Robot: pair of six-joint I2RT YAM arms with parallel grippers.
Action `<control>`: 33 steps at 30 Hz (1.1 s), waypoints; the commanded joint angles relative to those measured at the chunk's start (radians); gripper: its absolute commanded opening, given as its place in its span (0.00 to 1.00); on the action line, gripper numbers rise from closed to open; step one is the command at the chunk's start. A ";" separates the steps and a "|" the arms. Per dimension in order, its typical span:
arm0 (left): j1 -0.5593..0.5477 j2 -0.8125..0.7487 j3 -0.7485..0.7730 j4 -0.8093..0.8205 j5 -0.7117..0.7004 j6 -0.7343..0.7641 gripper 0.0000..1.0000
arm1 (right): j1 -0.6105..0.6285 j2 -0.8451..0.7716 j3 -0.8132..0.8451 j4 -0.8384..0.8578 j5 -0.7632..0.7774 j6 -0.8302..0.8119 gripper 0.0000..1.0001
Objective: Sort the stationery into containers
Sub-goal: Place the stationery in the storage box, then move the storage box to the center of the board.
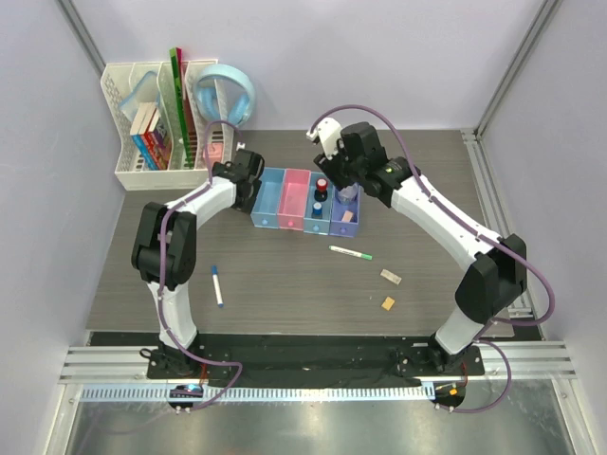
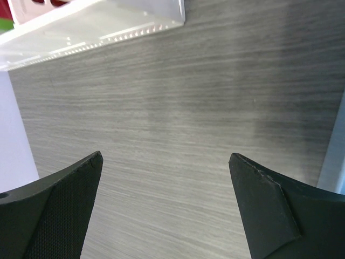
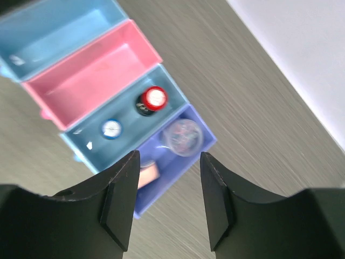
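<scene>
The right gripper (image 3: 168, 156) hangs parted and empty above the purple end of the bin row (image 1: 294, 194), apparently its drop spot; the left gripper (image 2: 164, 159) gapes empty by the blue end; marker (image 1: 217, 284), pen (image 1: 350, 252) and erasers (image 1: 391, 277) lie unsorted before the row.

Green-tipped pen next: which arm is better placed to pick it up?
Right. The pen lies just in front of the purple bin, over which the right fingers hang open; the left fingers sit at the row's far left end.
</scene>
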State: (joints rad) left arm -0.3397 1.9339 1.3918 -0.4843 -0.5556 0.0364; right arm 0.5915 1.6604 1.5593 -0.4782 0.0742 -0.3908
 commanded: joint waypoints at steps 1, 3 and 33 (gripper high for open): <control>0.005 0.042 0.049 0.067 -0.046 0.029 1.00 | -0.081 0.024 -0.062 0.029 0.157 0.001 0.53; 0.007 0.056 0.059 0.067 -0.050 0.036 1.00 | -0.123 0.045 -0.082 0.044 0.190 0.013 0.53; 0.051 0.201 0.187 0.153 -0.063 0.097 1.00 | -0.225 0.251 -0.170 0.076 0.124 0.141 0.52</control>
State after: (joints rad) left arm -0.2813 2.1387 1.5375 -0.3660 -0.6304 0.1268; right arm 0.3626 1.9106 1.3846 -0.4335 0.2211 -0.2836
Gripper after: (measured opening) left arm 0.995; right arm 0.526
